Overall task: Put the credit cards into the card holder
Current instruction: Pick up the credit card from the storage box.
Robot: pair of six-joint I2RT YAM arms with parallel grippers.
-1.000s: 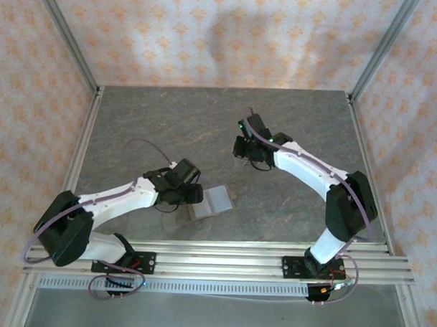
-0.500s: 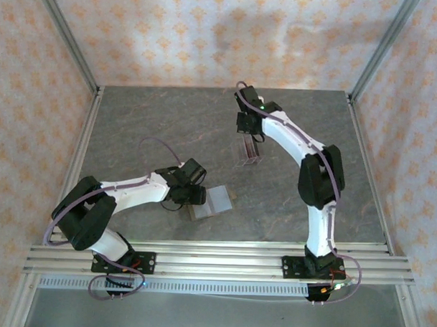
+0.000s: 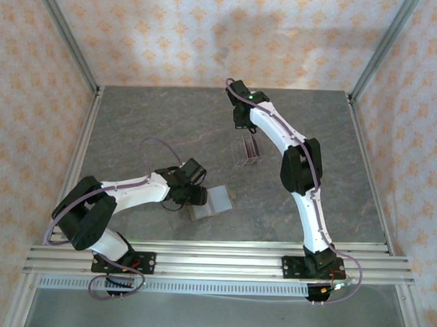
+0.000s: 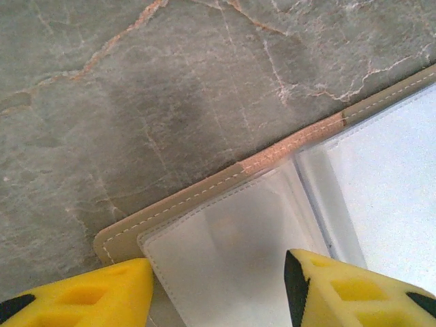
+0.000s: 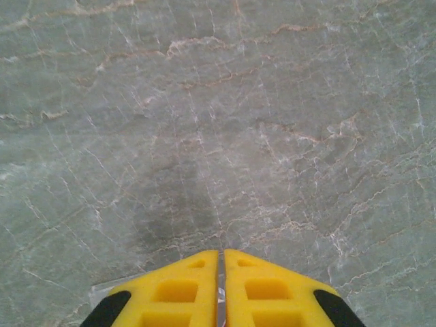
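Left gripper [image 4: 218, 276]: yellow fingers apart, holding nothing, at bottom of frame over open card holder [image 4: 231, 225], pale inside up. Right gripper [image 5: 221, 262]: fingers pressed together, bare stone table [image 5: 204, 102] beyond. Top view: clear rack [image 3: 249, 152] mid-frame.

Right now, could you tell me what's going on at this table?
The left gripper hangs open over a corner of the tan card holder, which lies unfolded at the front of the table. The right gripper, pressed shut, is stretched out beyond the clear slotted rack. Something thin shows between its fingers; I can't tell if it's a card.
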